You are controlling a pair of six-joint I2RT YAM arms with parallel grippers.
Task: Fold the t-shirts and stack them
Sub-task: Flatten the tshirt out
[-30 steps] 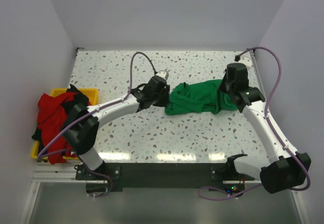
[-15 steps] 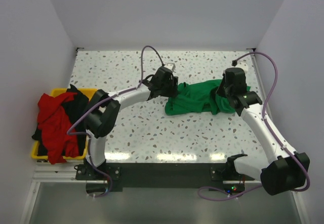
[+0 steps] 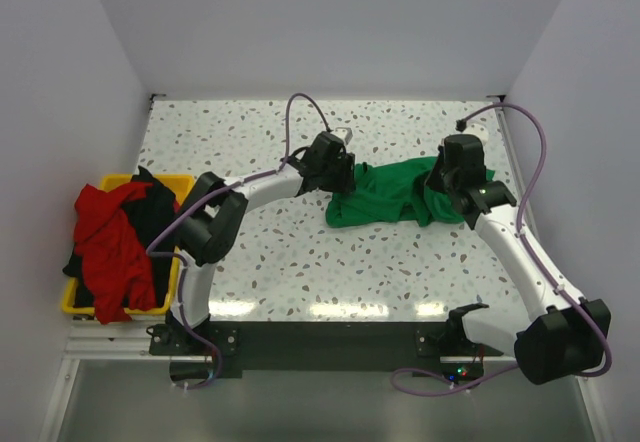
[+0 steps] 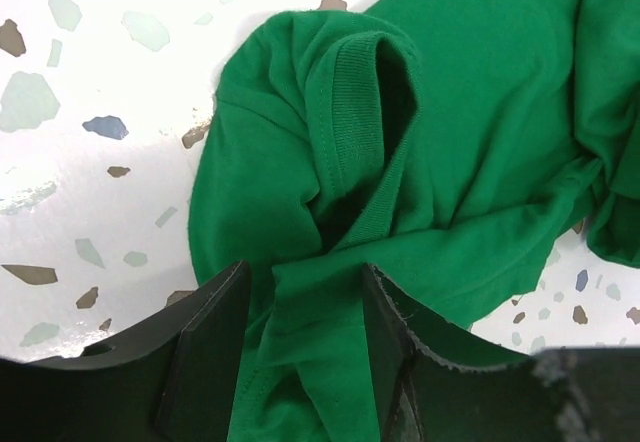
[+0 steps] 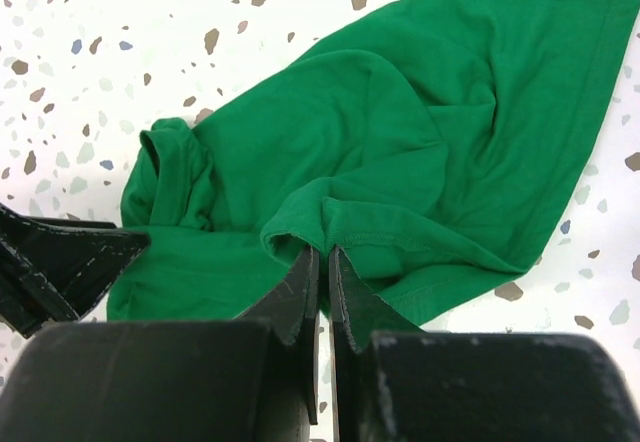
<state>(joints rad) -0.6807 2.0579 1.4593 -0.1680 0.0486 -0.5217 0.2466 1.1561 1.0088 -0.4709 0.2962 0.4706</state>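
Note:
A bright green t-shirt [image 3: 385, 192] lies crumpled on the speckled table [image 3: 300, 262], stretched between both arms. My left gripper [image 4: 300, 297] is open at the shirt's left end, with a fold of green cloth [image 4: 320, 342] lying between its fingers near the ribbed collar [image 4: 360, 112]. My right gripper [image 5: 323, 257] is shut on a hemmed edge of the green t-shirt [image 5: 380, 142] near its middle. In the top view the left gripper [image 3: 340, 177] and right gripper [image 3: 440, 184] sit at the left end and near the middle of the shirt. Red and black t-shirts [image 3: 115, 237] are heaped at the left.
A yellow plastic bin [image 3: 180, 184] at the table's left edge holds the red and black shirts, which spill over its rim. Purple cables [image 3: 310, 112] loop above both arms. White walls close the table at the back and sides.
The left arm has swung farther out toward the back right, bringing its gripper up to the shirt's left end. The right gripper shifted slightly left, and the shirt barely moved.

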